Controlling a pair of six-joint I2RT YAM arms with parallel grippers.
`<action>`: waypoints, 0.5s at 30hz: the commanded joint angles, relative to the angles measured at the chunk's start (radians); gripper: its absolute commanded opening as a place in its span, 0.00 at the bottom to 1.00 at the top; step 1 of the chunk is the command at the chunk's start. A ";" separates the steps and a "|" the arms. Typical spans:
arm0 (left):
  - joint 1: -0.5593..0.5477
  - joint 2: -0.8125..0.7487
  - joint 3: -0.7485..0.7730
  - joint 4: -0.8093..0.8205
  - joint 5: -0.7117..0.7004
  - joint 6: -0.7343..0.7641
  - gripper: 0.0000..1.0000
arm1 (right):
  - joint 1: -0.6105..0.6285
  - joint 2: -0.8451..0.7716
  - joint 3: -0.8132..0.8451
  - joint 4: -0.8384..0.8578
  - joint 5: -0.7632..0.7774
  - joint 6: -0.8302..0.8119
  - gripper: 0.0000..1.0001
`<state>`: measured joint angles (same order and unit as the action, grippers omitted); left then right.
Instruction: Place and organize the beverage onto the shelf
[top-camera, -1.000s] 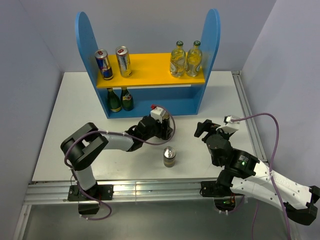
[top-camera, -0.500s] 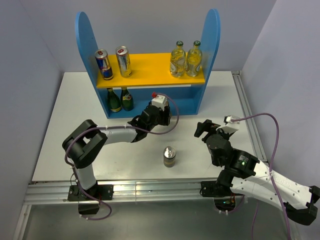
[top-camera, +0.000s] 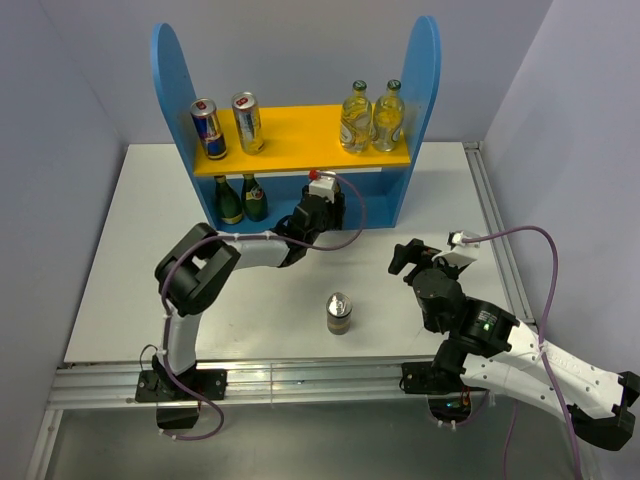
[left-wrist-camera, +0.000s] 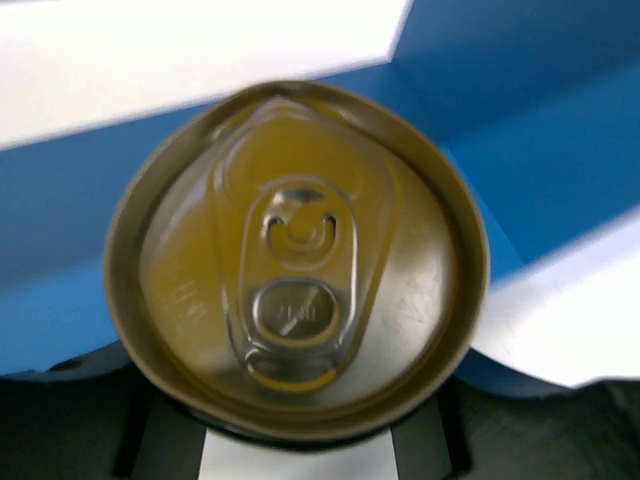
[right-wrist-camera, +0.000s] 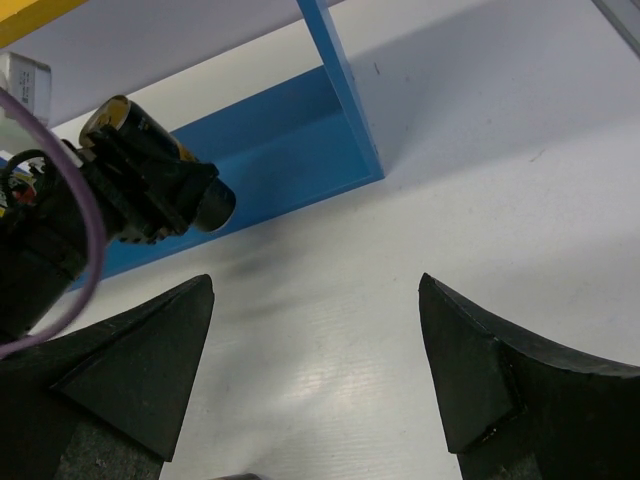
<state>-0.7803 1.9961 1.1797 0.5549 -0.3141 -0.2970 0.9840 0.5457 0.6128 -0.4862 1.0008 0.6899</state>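
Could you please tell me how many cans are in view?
4: two blue-and-silver cans on the yellow board's left, one black-and-gold can in the left claw by the shelf's lower level, another can standing on the table. None seems hidden.

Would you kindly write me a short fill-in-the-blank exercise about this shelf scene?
The left tool grips a gold-topped can at the shelf's ___ level.
Two clear bottles stand on the ___ board.
The right tool stands ___ and empty.
On the table, only ___ loose can stands.
Missing: lower; yellow; open; one.
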 joint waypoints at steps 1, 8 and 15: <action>0.029 0.021 0.098 0.123 -0.040 -0.001 0.00 | 0.005 0.003 -0.004 0.035 0.010 0.002 0.90; 0.029 0.047 0.097 0.166 -0.088 -0.010 0.00 | 0.004 0.007 -0.005 0.046 0.002 -0.003 0.90; 0.029 0.081 0.106 0.194 -0.123 -0.011 0.00 | 0.004 0.017 -0.007 0.047 -0.001 -0.004 0.90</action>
<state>-0.7490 2.0926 1.2240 0.5964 -0.3977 -0.2939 0.9840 0.5556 0.6128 -0.4713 0.9974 0.6861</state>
